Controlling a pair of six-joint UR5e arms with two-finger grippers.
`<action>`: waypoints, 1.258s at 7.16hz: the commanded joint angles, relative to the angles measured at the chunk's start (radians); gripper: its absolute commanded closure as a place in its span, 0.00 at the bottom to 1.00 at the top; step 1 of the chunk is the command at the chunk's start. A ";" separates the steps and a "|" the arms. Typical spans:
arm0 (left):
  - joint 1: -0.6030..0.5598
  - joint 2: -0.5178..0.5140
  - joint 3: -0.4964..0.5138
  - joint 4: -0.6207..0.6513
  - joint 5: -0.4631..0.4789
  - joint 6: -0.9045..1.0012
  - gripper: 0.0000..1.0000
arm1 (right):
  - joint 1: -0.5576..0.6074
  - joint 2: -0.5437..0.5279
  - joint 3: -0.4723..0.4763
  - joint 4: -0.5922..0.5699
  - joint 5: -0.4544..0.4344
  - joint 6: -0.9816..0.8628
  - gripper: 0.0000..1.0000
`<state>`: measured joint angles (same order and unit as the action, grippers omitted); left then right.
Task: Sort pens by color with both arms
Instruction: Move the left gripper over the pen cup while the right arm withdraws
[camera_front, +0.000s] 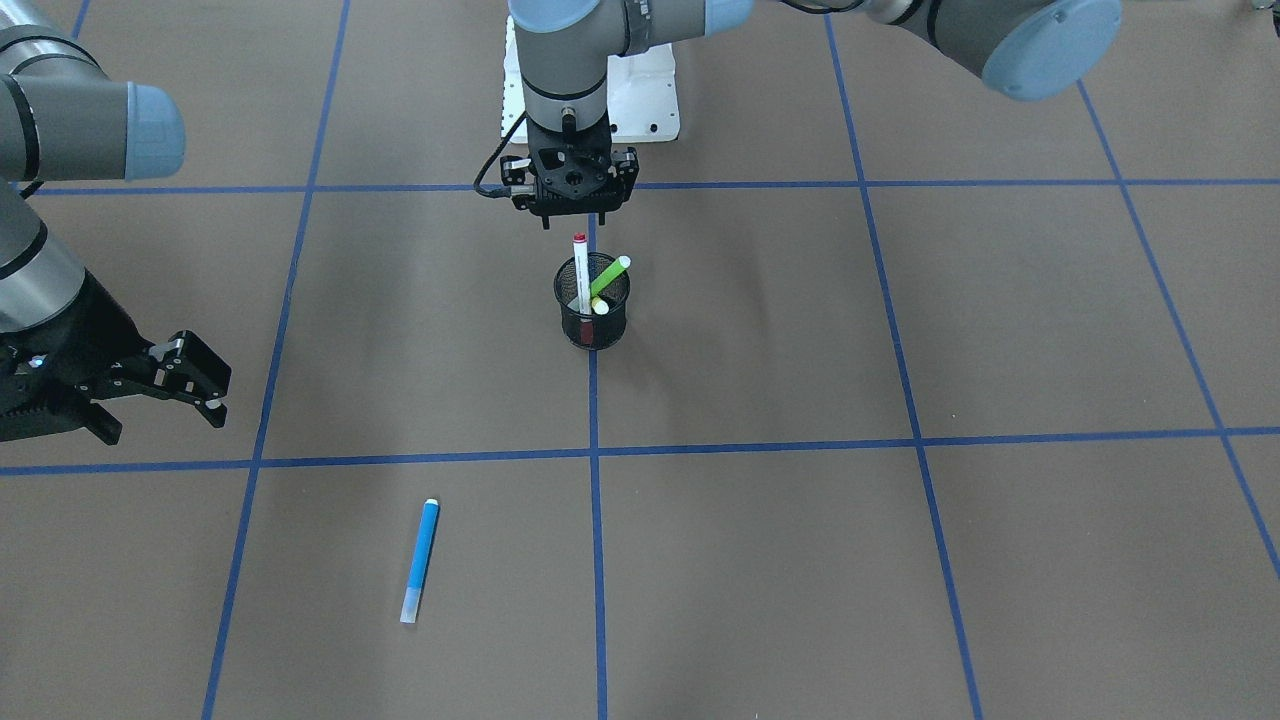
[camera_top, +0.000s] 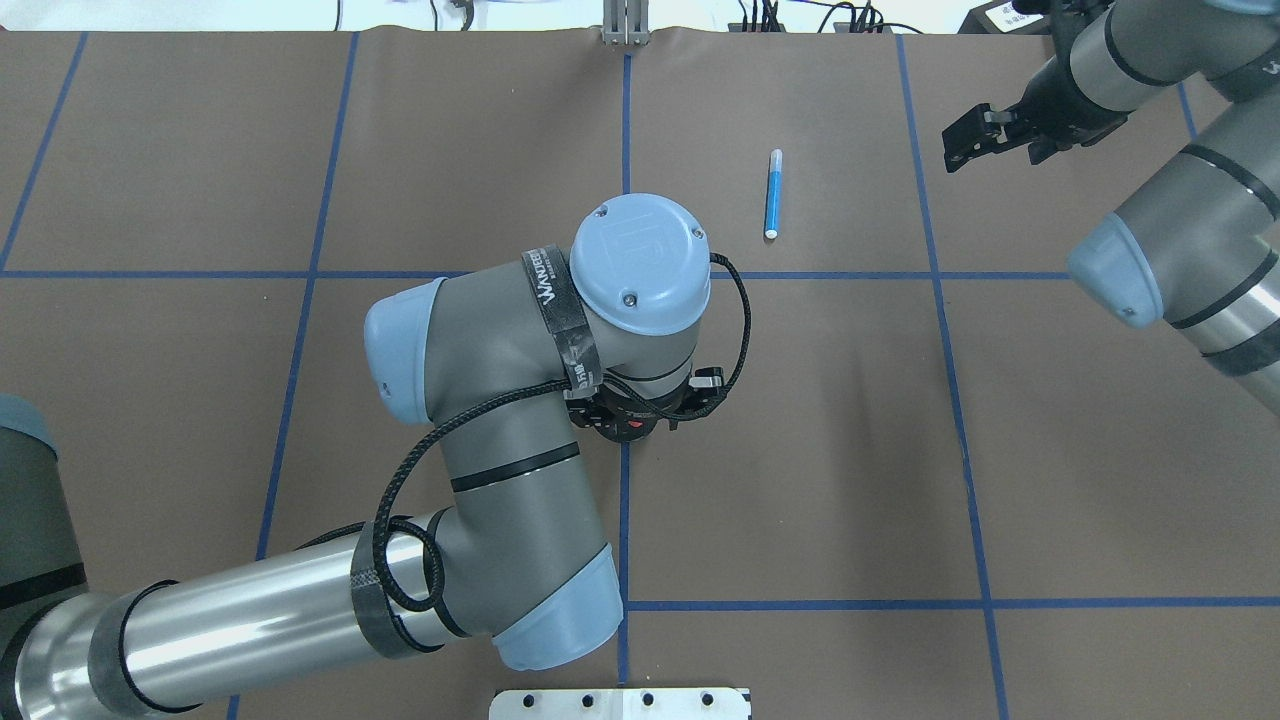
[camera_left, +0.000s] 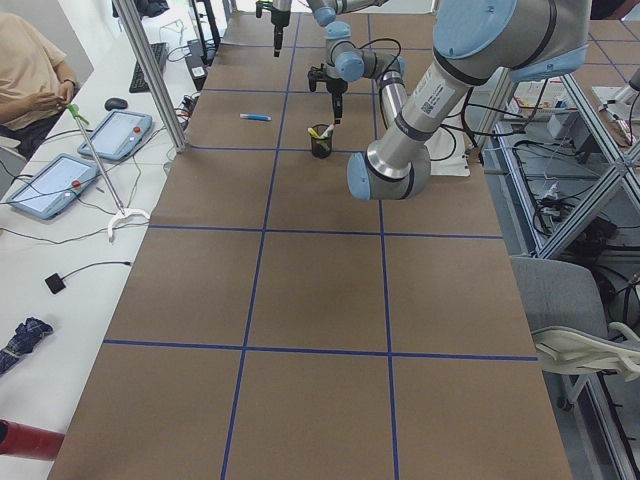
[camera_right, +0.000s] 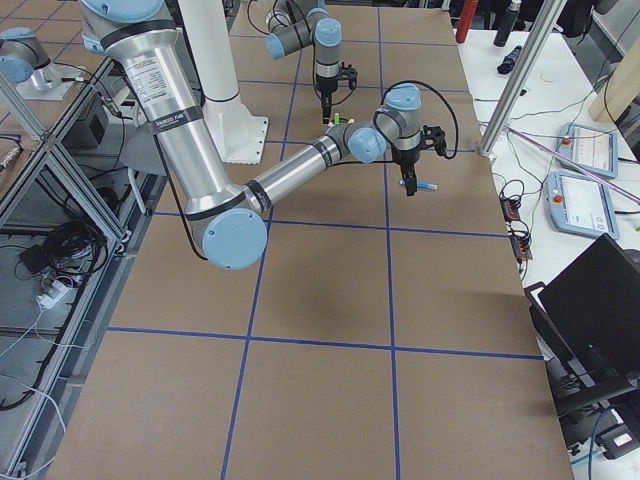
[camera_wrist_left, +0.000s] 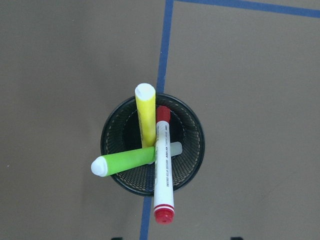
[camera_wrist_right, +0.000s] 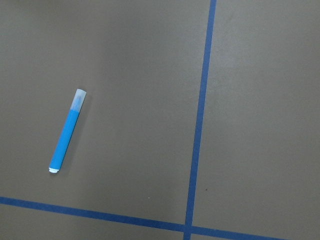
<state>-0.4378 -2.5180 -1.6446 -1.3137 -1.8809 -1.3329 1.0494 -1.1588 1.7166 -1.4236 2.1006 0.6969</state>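
Exterior front-facing: left gripper (camera_front: 576, 221) wide, empty, over cup (camera_front: 592, 318)
Right gripper (camera_front: 165, 415): wide, empty
Overhead: left arm (camera_top: 500, 400) hides cup

A white-and-red marker (camera_front: 580, 270), green marker (camera_front: 608, 277) and yellow marker (camera_front: 600, 306) crowd the round black mesh cup (camera_front: 592, 332). The white one's tip seems just below the black left gripper (camera_front: 575, 220). Bare brown table (camera_front: 800, 560) surrounds the flat-lying blue marker (camera_front: 420, 560).

A brown tabletop (camera_left: 320, 300) gridded with blue tape lines (camera_left: 262, 230) sits beside a white desk (camera_left: 60, 250) carrying 2 pendant screens (camera_left: 125, 133), where a person (camera_left: 30, 70) sits, with an aluminium post (camera_left: 150, 70) between them and a grey chair (camera_left: 560, 310) opposite.
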 joint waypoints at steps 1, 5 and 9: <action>0.001 0.001 0.040 -0.042 0.000 0.012 0.38 | -0.002 0.001 -0.003 0.000 -0.004 0.000 0.00; 0.001 0.007 0.055 -0.059 0.000 0.037 0.44 | -0.003 0.002 -0.006 0.000 -0.007 0.000 0.00; 0.001 0.008 0.054 -0.058 0.000 0.035 0.58 | -0.003 0.002 -0.006 0.000 -0.007 0.001 0.00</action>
<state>-0.4372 -2.5097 -1.5907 -1.3716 -1.8807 -1.2966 1.0466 -1.1566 1.7104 -1.4225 2.0939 0.6979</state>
